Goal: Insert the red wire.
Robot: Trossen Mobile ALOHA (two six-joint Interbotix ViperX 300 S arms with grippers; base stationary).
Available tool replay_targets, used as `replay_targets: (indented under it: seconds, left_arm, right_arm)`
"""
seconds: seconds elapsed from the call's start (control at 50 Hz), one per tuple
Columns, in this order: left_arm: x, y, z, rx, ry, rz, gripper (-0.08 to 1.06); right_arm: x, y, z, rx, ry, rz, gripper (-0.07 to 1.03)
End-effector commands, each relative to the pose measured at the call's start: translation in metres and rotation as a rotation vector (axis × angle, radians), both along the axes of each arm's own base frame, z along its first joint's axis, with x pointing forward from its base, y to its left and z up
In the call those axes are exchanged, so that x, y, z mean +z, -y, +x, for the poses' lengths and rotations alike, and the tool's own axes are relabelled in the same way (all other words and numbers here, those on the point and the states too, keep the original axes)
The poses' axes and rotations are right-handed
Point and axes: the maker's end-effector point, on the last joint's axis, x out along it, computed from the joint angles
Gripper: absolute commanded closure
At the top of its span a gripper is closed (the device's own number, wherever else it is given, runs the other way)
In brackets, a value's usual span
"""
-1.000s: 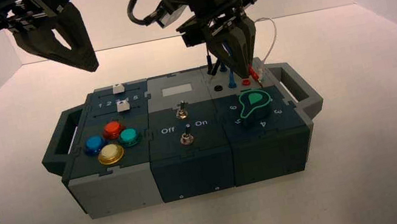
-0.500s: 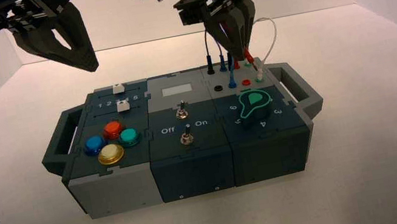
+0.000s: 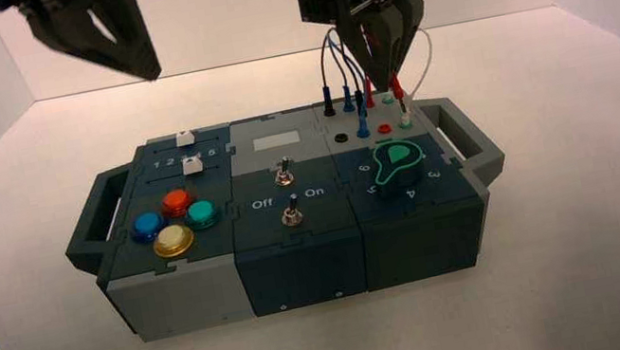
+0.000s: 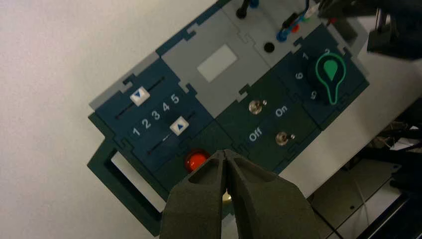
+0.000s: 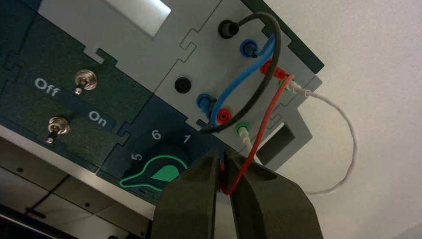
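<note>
right end effector point(image 3: 385, 87), closed on the red wire point(image 5: 270, 105) above the box's point(image 3: 303, 277) far right: align plug over near red socket point(image 5: 224, 116), press straight; left end effector point(image 3: 149, 74), shut, empty, moves far left.

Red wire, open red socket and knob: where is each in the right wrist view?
Red wire point(image 5: 259, 138): right wrist view, cable's middle stretch.
Open red socket point(image 5: 224, 116): right wrist view, its centre.
Knob point(image 5: 166, 173): right wrist view, green pointer mark.
</note>
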Motion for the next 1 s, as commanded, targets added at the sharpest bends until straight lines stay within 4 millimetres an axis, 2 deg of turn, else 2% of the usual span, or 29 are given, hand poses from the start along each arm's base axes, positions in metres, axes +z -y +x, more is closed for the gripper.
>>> replay_targets:
  seconds: [0.02, 0.46, 0.76, 1.0]
  left_arm:
    - [0.013, 0.008, 0.008, -0.001, 0.025, -0.025, 1.01]
    - [0.0, 0.015, 0.017, 0.002, -0.014, 0.005, 1.01]
    - [-0.003, 0.032, 0.01, -0.055, 0.0, -0.006, 1.0]
    - [-0.006, 0.031, 0.008, -0.061, -0.006, 0.002, 1.0]
  right_arm:
    - [0.012, -0.004, 0.0, -0.015, 0.028, 0.046, 0.98]
    - [0.014, -0.009, -0.002, -0.032, 0.064, 0.124, 0.98]
    - [0.007, -0.011, -0.001, -0.031, 0.086, 0.148, 0.98]
    - [0.003, -0.012, 0.003, -0.039, 0.107, 0.171, 0.98]
